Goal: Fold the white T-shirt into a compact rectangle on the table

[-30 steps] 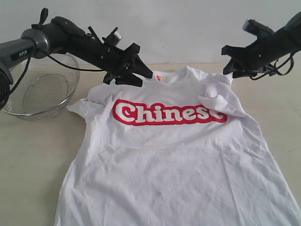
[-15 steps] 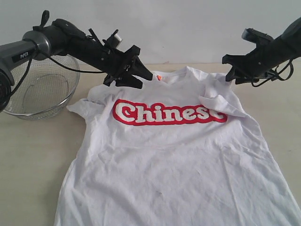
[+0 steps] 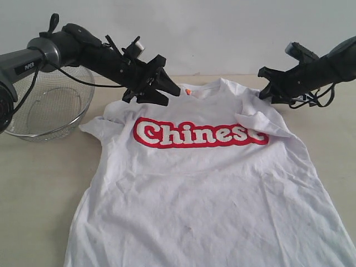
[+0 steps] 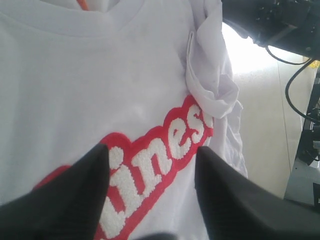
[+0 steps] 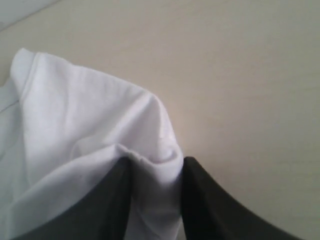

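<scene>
we've got shirt [image 3: 206,189] flat on table [image 3: 39,183], long axis running from collar [image 3: 208,90] toward camera. right gripper [image 3: 262,83] near collar, fingers pinching sleeve fold [image 5: 100,125], so we reckon it leads. left gripper [image 3: 171,95] over collar's other side, fingers apart, empty.

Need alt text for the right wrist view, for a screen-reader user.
The right gripper pinches a bunched fold of the white T-shirt between its two dark fingers. The rest of the cloth spreads away wrinkled, and the bare beige table fills the space beyond.
</scene>
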Tool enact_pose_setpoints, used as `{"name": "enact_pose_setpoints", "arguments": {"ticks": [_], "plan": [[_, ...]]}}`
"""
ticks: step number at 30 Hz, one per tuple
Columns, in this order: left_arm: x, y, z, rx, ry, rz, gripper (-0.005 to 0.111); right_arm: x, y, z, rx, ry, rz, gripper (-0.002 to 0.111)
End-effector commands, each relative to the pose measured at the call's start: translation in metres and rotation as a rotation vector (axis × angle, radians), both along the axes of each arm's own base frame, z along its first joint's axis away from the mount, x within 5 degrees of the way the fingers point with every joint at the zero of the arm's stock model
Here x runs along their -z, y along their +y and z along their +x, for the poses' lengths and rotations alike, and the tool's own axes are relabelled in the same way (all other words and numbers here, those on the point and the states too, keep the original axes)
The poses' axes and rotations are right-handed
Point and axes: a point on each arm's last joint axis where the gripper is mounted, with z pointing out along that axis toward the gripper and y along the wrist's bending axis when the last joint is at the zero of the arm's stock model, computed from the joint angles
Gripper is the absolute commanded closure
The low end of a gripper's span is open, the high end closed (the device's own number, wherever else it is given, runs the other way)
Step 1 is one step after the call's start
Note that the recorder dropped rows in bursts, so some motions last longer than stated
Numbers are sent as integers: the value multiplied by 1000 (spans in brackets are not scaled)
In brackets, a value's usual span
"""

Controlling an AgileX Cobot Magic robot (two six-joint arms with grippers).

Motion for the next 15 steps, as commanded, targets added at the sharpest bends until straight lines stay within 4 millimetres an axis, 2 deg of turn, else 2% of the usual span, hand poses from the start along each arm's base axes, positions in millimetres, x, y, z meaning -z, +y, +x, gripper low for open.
{"name": "enact_pose_setpoints", "arguments": {"ticks": [1, 4, 9, 15], "plan": [[-6, -2, 0, 9, -16, -6, 56, 3, -3, 2, 17, -19, -13, 78], [-6, -2, 0, 9, -16, -6, 56, 2, -4, 3, 27, -27, -21, 82], [-6, -2, 0, 9, -16, -6, 56, 2, -7, 5, 30, -53, -54, 109], [-6, -2, 0, 9, -16, -6, 56, 1, -9, 6, 9, -89, -107, 108]]}}
